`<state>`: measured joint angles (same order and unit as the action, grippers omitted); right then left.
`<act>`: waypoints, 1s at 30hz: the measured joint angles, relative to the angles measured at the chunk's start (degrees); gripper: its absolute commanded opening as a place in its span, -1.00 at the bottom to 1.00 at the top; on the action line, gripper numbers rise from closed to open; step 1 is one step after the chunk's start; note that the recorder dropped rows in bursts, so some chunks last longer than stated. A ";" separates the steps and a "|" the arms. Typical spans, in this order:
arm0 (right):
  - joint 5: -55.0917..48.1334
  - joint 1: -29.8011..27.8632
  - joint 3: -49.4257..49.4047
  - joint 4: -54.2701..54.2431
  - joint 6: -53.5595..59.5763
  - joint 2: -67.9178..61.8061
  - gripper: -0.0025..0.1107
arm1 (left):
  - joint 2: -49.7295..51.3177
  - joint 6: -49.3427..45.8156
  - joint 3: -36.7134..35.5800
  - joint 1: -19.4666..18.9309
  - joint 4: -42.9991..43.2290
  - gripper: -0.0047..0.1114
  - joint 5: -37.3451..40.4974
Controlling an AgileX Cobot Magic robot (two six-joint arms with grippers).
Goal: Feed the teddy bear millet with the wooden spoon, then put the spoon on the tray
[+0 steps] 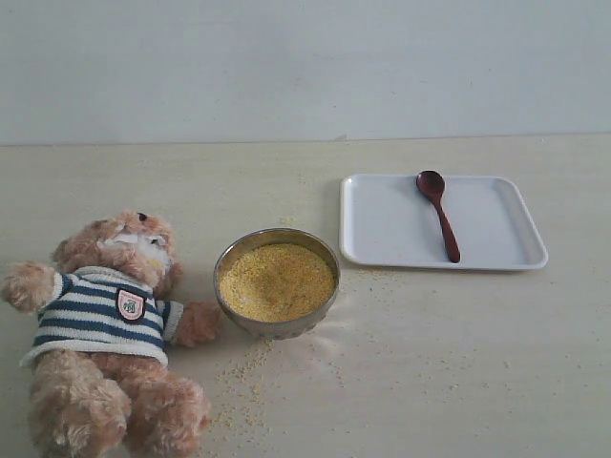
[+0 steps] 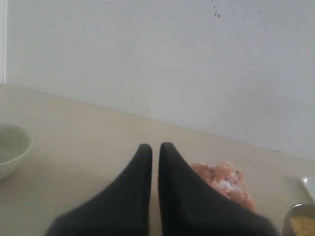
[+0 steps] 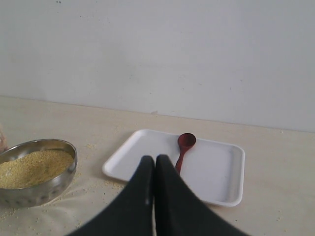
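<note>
Left gripper (image 2: 155, 146): its dark fingers are closing to a thin slit, gripping nothing and hanging above the table (image 1: 458, 363).
Right gripper (image 3: 154, 158): its tips are meeting, carrying nothing.
Spoon (image 3: 186, 141): it is lying on the tray (image 3: 216, 172) just beyond the right gripper's tips, with the handle pointing back toward them and the small bowl at the far end.
Tray: it is sitting ahead of the right gripper, with its near edge passing behind the fingers.
Millet (image 3: 29, 167): it is filling the steel bowl (image 3: 44, 189), which is standing off to the right gripper's side nearer the other arm. Ahead of the left gripper it is lying to the right of the bear.
Bear (image 2: 221, 179): it is lying ahead of the left gripper and partly behind one finger, so only its fluffy head is showing there.
Exterior view only: the whole bear is lying on its back in a striped shirt with one paw reaching to the bowl. Loose grains are lying scattered on the table around the bowl. Neither gripper is appearing here.
Left wrist view only: a pale bowl (image 2: 12, 147) is sitting well apart from the gripper, on the side away from the bear. No other view is catching it.
Right wrist view only: it is showing the spoon closest.
</note>
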<state>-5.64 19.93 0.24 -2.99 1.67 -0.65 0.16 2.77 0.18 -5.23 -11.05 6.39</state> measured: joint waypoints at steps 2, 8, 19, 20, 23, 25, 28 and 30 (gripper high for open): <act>0.00 0.00 0.00 0.00 0.00 0.00 -0.96 | 0.00 0.00 0.00 0.00 0.00 -0.83 0.00; 0.00 0.00 0.00 0.00 0.00 0.00 -0.96 | 0.00 -0.10 0.00 0.00 0.00 -0.83 0.00; 0.00 0.00 0.00 0.00 0.00 0.00 -0.96 | 0.00 -6.32 0.00 0.00 13.30 -0.83 14.70; 0.00 0.00 0.00 0.00 0.00 0.00 -0.96 | 0.00 -6.44 0.00 0.00 13.66 -0.83 14.97; 0.00 0.00 0.00 0.00 0.00 0.00 -0.96 | 0.00 -6.53 0.00 0.00 14.08 -0.83 15.67; 0.00 0.00 0.00 0.00 0.00 0.00 -0.96 | 0.00 -6.53 0.00 0.00 14.08 -0.83 15.67; 0.00 0.00 0.00 0.00 0.00 0.00 -0.96 | 0.00 -6.53 0.00 0.00 14.20 -0.83 15.51; 0.00 0.00 0.00 0.00 0.00 0.00 -0.96 | 0.00 -6.55 0.00 0.00 14.20 -0.83 14.29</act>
<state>-5.64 19.93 0.24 -2.99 1.67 -0.65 0.16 -3.78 0.18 -5.23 3.15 20.68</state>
